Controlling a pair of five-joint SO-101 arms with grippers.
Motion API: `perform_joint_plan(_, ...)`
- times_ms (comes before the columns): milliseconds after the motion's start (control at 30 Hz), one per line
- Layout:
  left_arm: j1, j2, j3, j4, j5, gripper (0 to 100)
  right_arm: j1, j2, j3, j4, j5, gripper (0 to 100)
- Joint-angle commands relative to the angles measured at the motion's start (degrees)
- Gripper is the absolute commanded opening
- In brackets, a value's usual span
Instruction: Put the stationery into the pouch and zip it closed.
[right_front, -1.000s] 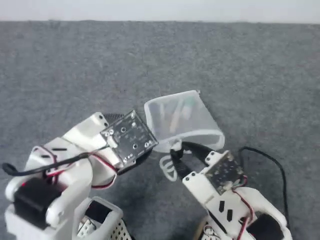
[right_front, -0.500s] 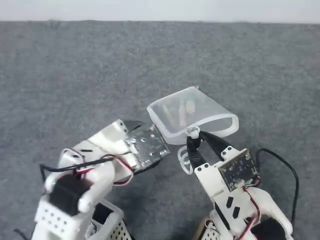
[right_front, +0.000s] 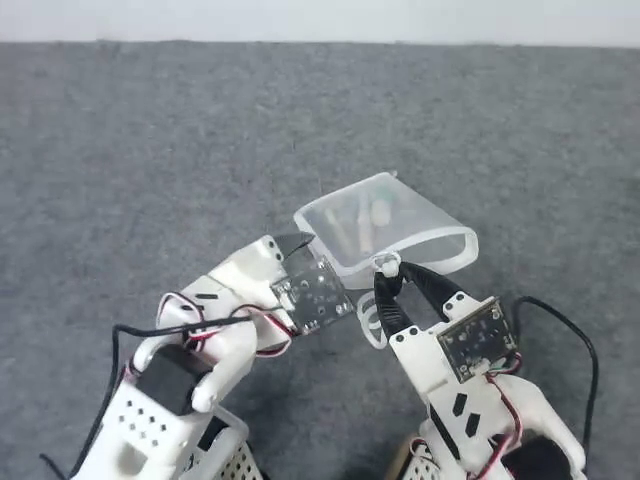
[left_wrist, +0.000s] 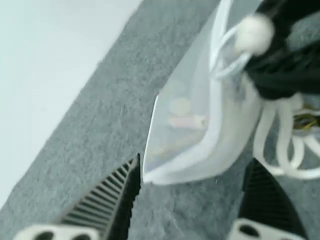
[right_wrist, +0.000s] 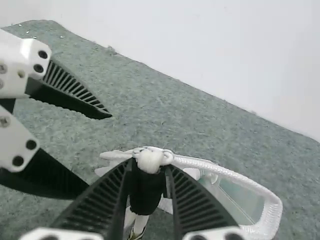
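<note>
Clamping zipper pull (right_wrist: 148, 159), right gripper (right_wrist: 148, 169), left gripper (left_wrist: 195, 167) wide beside pouch (right_front: 405, 220)

Your left arm (right_front: 190, 350) comes up from about 7 o'clock in the high view and leans toward 1 o'clock, with the wrist rolled partly over. Your left gripper (left_wrist: 195, 175) has its jaws spread wide, and the black fingers stand well apart.

Your right arm (right_front: 470, 400) comes up from 5 o'clock and points toward 11 o'clock, its wrist board facing up. Your right gripper (right_front: 386, 278) is pinched tight on the zip pull (right_wrist: 149, 159), its two ribbed fingers meeting at the tips in a V. The left gripper's tip sits near the right's, at roughly 10 o'clock from it.
</note>
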Motion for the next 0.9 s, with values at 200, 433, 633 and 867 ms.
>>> perform_joint_plan(200, 5.5, -1.4, 7.5, -16.5, -0.4, 28, 0.4, -0.3, -3.0, 0.0, 0.3, 0.6)
perform_joint_plan(433, 5.5, -1.4, 10.9, -24.6, 4.7, 24, 0.4, -0.2, -0.8, -0.7, 0.3, 0.6)
perform_joint_plan(633, 8.8, -1.4, 12.4, -24.6, 4.7, 15, 0.4, -0.2, -0.8, -0.7, 0.3, 0.6)
perform_joint_plan(867, 11.6, -1.4, 14.5, -24.6, 4.7, 8, 0.4, -0.2, -0.8, -0.7, 0.3, 0.6)
